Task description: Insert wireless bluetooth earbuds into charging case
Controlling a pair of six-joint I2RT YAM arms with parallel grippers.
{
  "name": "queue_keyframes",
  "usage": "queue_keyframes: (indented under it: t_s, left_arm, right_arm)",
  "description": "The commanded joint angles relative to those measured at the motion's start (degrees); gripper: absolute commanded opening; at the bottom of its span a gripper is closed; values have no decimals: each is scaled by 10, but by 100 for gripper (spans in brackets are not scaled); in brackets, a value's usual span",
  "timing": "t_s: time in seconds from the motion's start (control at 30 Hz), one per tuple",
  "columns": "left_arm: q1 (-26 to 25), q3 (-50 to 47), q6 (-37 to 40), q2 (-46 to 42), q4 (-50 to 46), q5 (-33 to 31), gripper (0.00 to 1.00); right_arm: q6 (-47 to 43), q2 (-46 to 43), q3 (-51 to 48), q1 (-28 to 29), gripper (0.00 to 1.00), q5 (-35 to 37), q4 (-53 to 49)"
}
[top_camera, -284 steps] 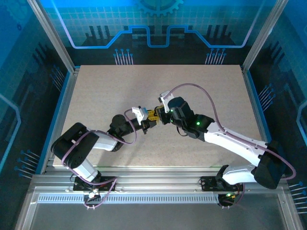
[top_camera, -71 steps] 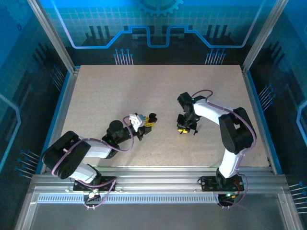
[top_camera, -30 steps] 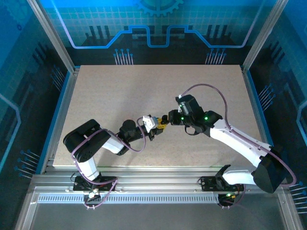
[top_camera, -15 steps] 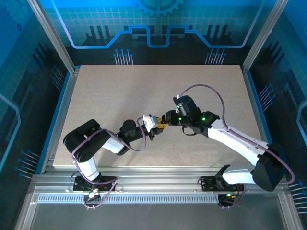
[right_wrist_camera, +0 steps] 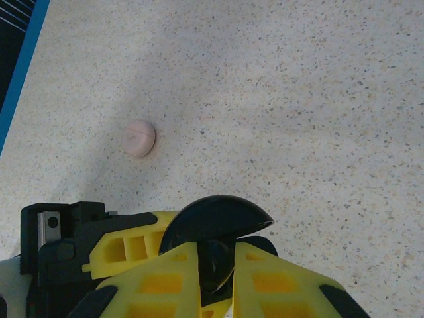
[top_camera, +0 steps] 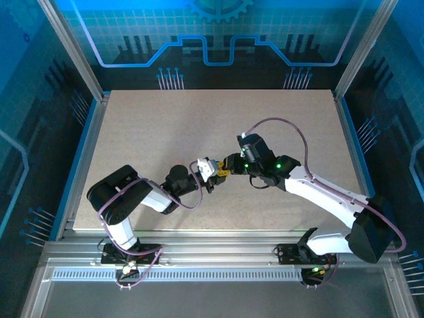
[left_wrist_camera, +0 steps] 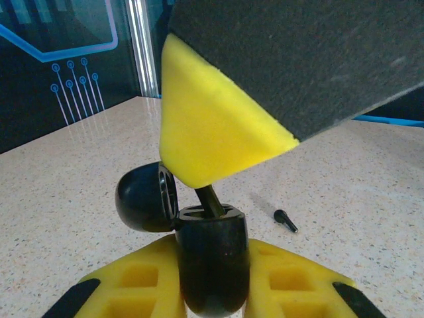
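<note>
In the left wrist view my left gripper (left_wrist_camera: 212,268) is shut on a black charging case (left_wrist_camera: 212,262), held upright with its lid (left_wrist_camera: 144,197) swung open to the left. From above, a yellow finger of my right gripper (left_wrist_camera: 212,132) holds a black earbud (left_wrist_camera: 211,199) whose stem reaches into a slot of the case. In the right wrist view my right gripper (right_wrist_camera: 216,265) is shut on that earbud (right_wrist_camera: 218,262), with the case lid (right_wrist_camera: 215,215) just beyond it. The two grippers meet at mid-table (top_camera: 223,170). A second black earbud (left_wrist_camera: 286,220) lies loose on the table.
A pale pink round case (right_wrist_camera: 139,138), closed, sits on the speckled tabletop (right_wrist_camera: 298,99) beyond the grippers. The blue table edge (right_wrist_camera: 20,66) runs at the far left of the right wrist view. Metal frame posts (top_camera: 73,53) stand around the table.
My right gripper has moved lower, bringing the black earbud onto the open case. The left arm has moved lower.
</note>
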Motion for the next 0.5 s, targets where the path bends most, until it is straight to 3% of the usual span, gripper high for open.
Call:
queue_keyframes:
  t_s: [0.0,0.47]
  left_arm:
    - [-5,17,-12,-26,29,-8,18]
    - [-5,22,-19,-43,28,-14,18]
  right_arm:
    - [1,-10,-11,9,15,21,-17]
    - [13,-11,-17,27,15,50,-33]
